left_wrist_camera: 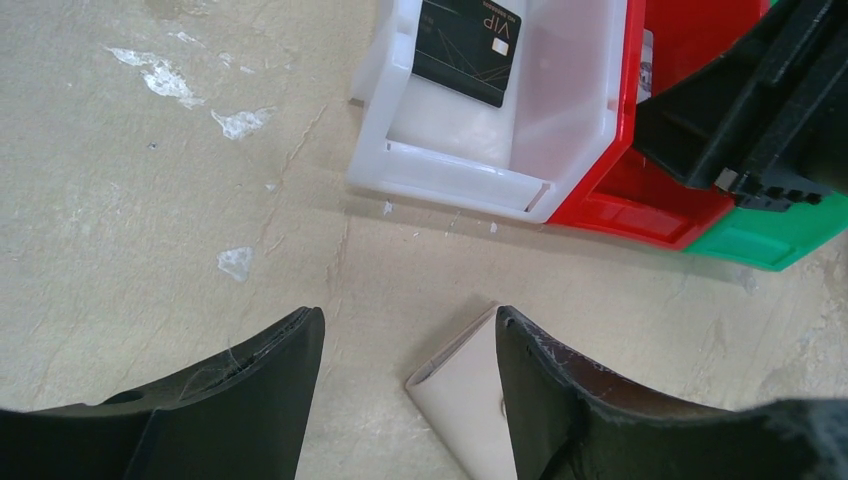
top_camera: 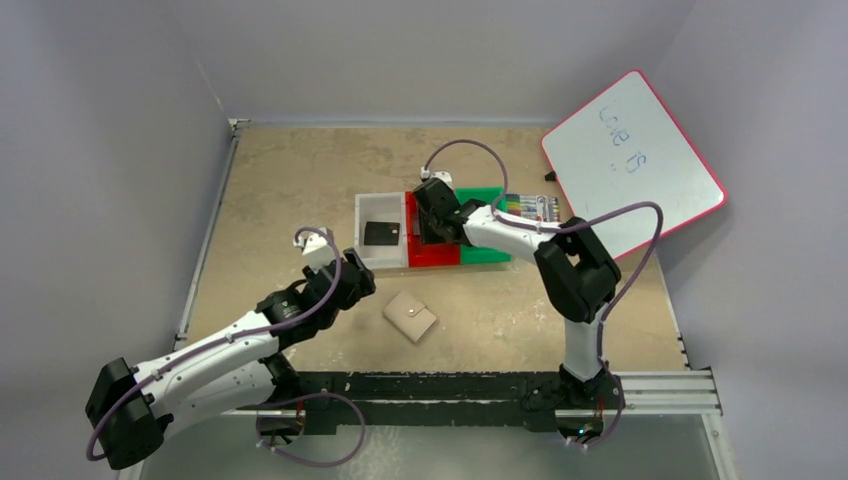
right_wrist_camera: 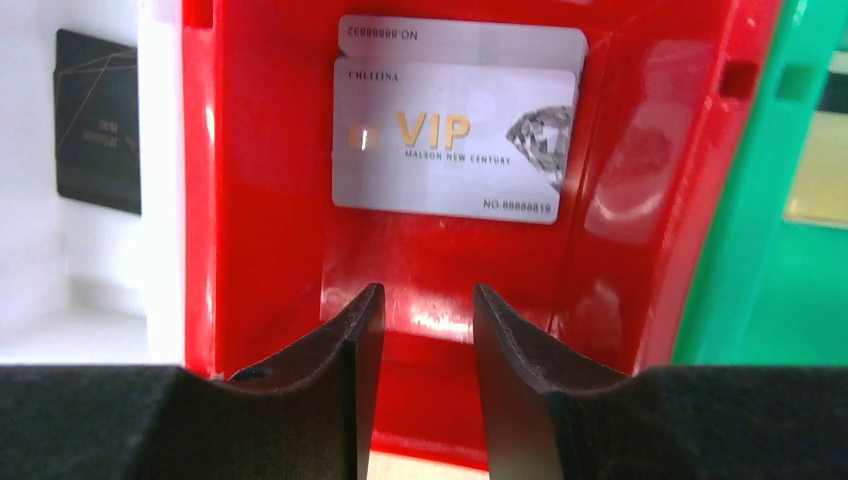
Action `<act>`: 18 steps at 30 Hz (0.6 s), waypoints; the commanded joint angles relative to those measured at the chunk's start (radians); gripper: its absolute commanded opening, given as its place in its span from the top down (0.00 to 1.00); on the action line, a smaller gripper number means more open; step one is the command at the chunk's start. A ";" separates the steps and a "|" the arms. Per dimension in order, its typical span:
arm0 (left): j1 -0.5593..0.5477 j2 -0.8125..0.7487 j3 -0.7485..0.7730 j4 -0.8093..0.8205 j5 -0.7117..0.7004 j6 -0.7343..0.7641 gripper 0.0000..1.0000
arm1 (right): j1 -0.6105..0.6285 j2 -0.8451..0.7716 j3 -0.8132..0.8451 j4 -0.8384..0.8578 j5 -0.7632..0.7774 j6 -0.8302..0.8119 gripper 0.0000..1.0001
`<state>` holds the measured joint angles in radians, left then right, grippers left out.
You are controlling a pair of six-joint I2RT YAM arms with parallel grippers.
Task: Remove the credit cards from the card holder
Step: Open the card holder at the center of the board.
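Locate card holder (top_camera: 410, 317) flat on tabletop (top_camera: 280, 180), folded shut, snap tab on top face, at 6 o'clock from the row of three bins and between both arms. Treat as free of contact with either gripper.

Locate left gripper (top_camera: 360, 283) at 10 o'clock from card holder, near but apart. In left wrist view, read left gripper (left_wrist_camera: 407, 315) as spread wide, gripping nothing. Note one corner of card holder (left_wrist_camera: 465, 400) on the tabletop below, showing in the gap and partly hidden behind one of the fingers (left_wrist_camera: 570, 400).

Locate right gripper (top_camera: 432, 235) at 12 o'clock from card holder, pointed down into red bin (top_camera: 432, 255). In right wrist view, read right gripper (right_wrist_camera: 426, 292) as narrowly parted, with nothing between the pads.

Inside red bin, at 12 o'clock from those fingertips, find silver VIP card (right_wrist_camera: 455, 140) lying face up on a second light card (right_wrist_camera: 460, 38), only the far edge of the latter exposed.

At 9 o'clock from red bin, find white bin (top_camera: 366, 215) containing black VIP card (top_camera: 381, 233). At 3 o'clock, find green bin (top_camera: 487, 252).

Beyond green bin, at 2 o'clock, find marker pack (top_camera: 530, 207), then red-edged whiteboard (top_camera: 633, 160) bearing handwriting, illegible.
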<state>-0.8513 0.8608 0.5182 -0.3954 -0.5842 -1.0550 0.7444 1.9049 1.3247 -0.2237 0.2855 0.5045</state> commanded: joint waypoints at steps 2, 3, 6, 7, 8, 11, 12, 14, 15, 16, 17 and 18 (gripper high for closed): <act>0.000 -0.002 0.070 -0.030 -0.048 0.022 0.37 | -0.009 0.070 0.091 -0.006 -0.015 -0.051 0.60; -0.001 0.000 0.076 -0.039 -0.054 0.024 0.36 | -0.010 0.085 0.098 -0.003 -0.019 -0.057 0.60; 0.000 -0.002 0.083 -0.059 -0.067 0.024 0.37 | -0.014 0.125 0.129 0.001 -0.017 -0.061 0.60; 0.000 -0.005 0.084 -0.064 -0.070 0.024 0.37 | -0.015 0.138 0.141 -0.002 -0.013 -0.057 0.60; 0.000 -0.007 0.087 -0.071 -0.073 0.024 0.36 | -0.016 0.148 0.151 -0.007 -0.013 -0.053 0.61; 0.000 -0.019 0.092 -0.087 -0.089 0.021 0.37 | -0.016 0.157 0.153 0.007 0.001 -0.036 0.61; 0.001 -0.023 0.091 -0.089 -0.093 0.017 0.37 | -0.015 0.161 0.153 0.012 0.018 -0.031 0.60; 0.001 -0.027 0.091 -0.088 -0.100 0.016 0.37 | -0.018 0.178 0.160 0.014 0.060 -0.024 0.60; 0.000 -0.029 0.092 -0.089 -0.100 0.016 0.37 | -0.019 0.187 0.165 0.015 0.080 -0.021 0.61; 0.000 -0.027 0.093 -0.090 -0.101 0.017 0.36 | -0.022 0.193 0.169 0.021 0.093 -0.020 0.61; 0.000 -0.026 0.096 -0.093 -0.102 0.018 0.37 | -0.026 0.198 0.171 0.025 0.102 -0.019 0.60; 0.000 -0.024 0.099 -0.097 -0.103 0.020 0.37 | -0.030 0.197 0.174 0.026 0.107 -0.017 0.61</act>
<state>-0.8513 0.8478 0.5667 -0.4889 -0.6487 -1.0519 0.7311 2.0830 1.4616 -0.2058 0.3195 0.4713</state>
